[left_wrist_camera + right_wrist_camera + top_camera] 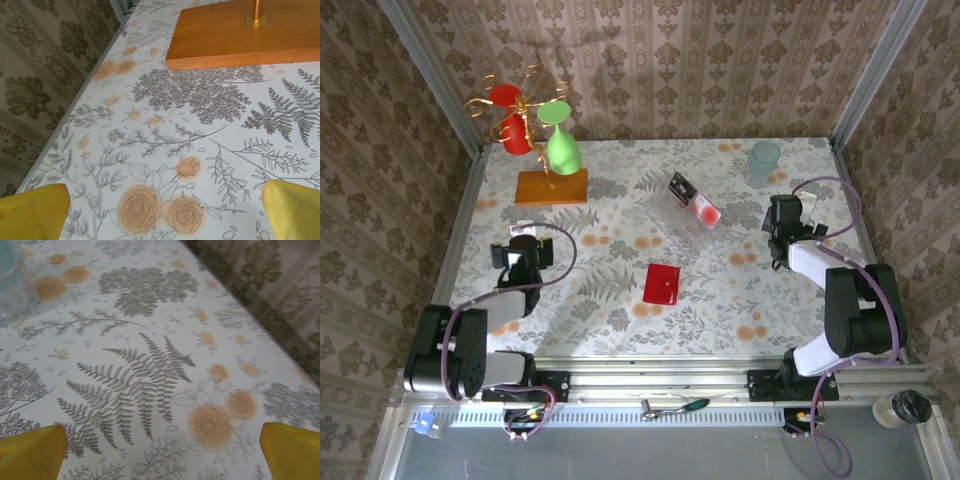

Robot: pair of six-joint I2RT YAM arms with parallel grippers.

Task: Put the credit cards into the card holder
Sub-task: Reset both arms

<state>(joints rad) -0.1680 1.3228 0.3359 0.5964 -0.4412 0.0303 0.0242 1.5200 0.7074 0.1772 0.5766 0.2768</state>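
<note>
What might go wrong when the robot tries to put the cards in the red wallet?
The credit cards lie thin in a clear tray, so a gripper might slip off them. The card holder lies loose and may slide. The right gripper is near a teal cup and might bump it.

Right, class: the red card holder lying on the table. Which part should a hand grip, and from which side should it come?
Probably from straight above, closing across two opposite edges of the card holder. It lies flat and thin on the table, so no side offers a face to pinch. It sits slightly askew, so the wrist would have to turn to match its edges. Nothing crowds it.
</note>
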